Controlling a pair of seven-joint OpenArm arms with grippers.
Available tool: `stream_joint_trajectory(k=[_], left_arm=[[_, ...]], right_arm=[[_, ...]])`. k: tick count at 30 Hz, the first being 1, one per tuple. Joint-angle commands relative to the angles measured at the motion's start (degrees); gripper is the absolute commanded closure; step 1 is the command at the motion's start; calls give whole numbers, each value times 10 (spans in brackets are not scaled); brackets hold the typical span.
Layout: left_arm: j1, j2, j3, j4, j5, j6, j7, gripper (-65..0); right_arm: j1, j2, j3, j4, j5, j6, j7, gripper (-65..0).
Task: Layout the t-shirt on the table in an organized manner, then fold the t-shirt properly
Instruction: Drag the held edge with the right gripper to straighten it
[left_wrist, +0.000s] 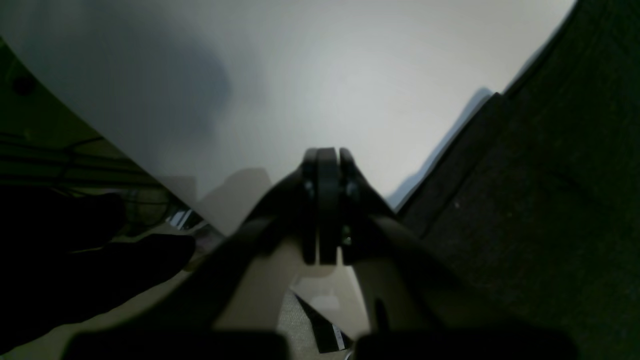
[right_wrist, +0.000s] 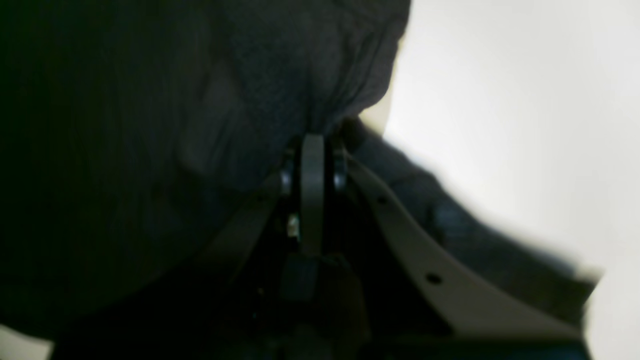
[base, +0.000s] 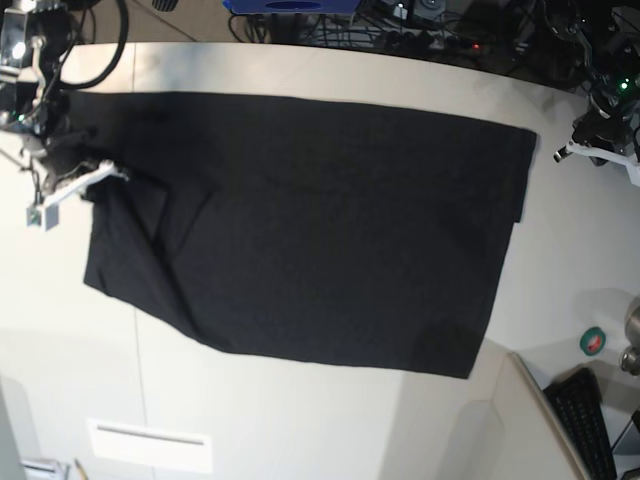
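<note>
Right tool (right_wrist: 312, 142) — t-shirt (right_wrist: 150, 125) edge between jaws

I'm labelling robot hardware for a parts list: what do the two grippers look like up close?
Both look alike: the left gripper and right gripper each have dark, rounded fingertip pads on black finger arms. The right one's arm shows small dark holes.

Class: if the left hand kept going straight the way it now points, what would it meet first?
Probably the bare table: the shut left hand points at open tabletop, with the t-shirt off to one side. Depth is unclear.
</note>
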Motion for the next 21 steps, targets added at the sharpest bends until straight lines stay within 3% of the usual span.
stream_joint_trajectory(k=[1,7,9,10,13,17,21], left_arm=[[-2,-9,-3,10,0,1,-10,0],[-2,-9,-3,9,1,1,-10,0],[-2,-9,-3,9,0,1,-10,0],[-2,-9,-3,9,1,1,-10,0],[-2,-9,-3,9,1,1,-10,0],[-2,-9,-3,9,1,1,-10,0],[-1,-9,-3,9,3,1,-10,0]], right_arm=[[1,2,3,10,6,1,14,0],[-7,-5,3,3,6,1,-32,-11],[-3,-2,7,19,6,1,-26,-161],[5,-1,8,26,6,1,-19,-203],[53,9,8,17,6,1,-8,-225],[185,22,8,-128,3,1,-6,-225],[331,47,7,-363,3,1,9,-228]])
